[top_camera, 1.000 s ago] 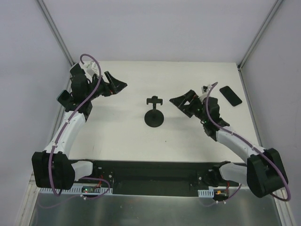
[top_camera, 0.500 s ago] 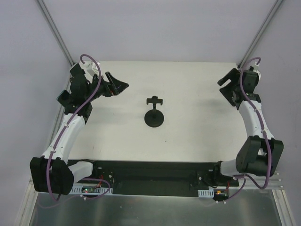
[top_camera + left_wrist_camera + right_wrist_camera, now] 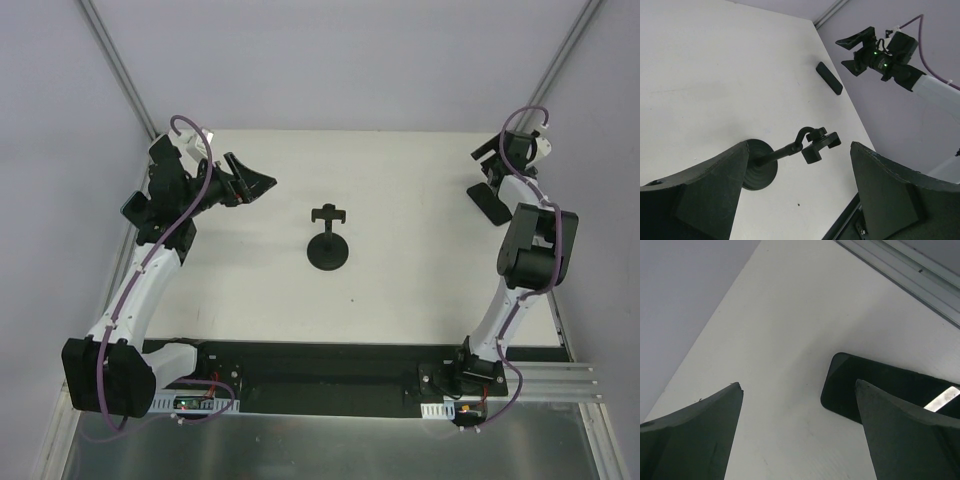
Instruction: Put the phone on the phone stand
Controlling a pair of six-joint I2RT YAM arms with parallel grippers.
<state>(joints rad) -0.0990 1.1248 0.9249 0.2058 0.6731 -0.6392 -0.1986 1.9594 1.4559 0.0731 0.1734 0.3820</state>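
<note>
The black phone (image 3: 490, 203) lies flat on the white table near the back right corner; it also shows in the left wrist view (image 3: 829, 78) and the right wrist view (image 3: 875, 390). The black phone stand (image 3: 327, 243) stands upright at the table's middle, with its round base and clamp head in the left wrist view (image 3: 815, 146). My right gripper (image 3: 487, 159) is open and empty, raised just behind the phone; in its wrist view (image 3: 797, 385) the phone lies partly behind the right finger. My left gripper (image 3: 250, 178) is open and empty at the back left, aimed toward the stand.
Grey enclosure walls with metal corner rails (image 3: 545, 80) close in the table at back and sides. A black base plate (image 3: 320, 375) runs along the near edge. The right table edge (image 3: 535, 235) is close to the phone.
My right arm has swung from near the stand out to the back right corner and now hovers by the phone. The left arm has barely moved.
</note>
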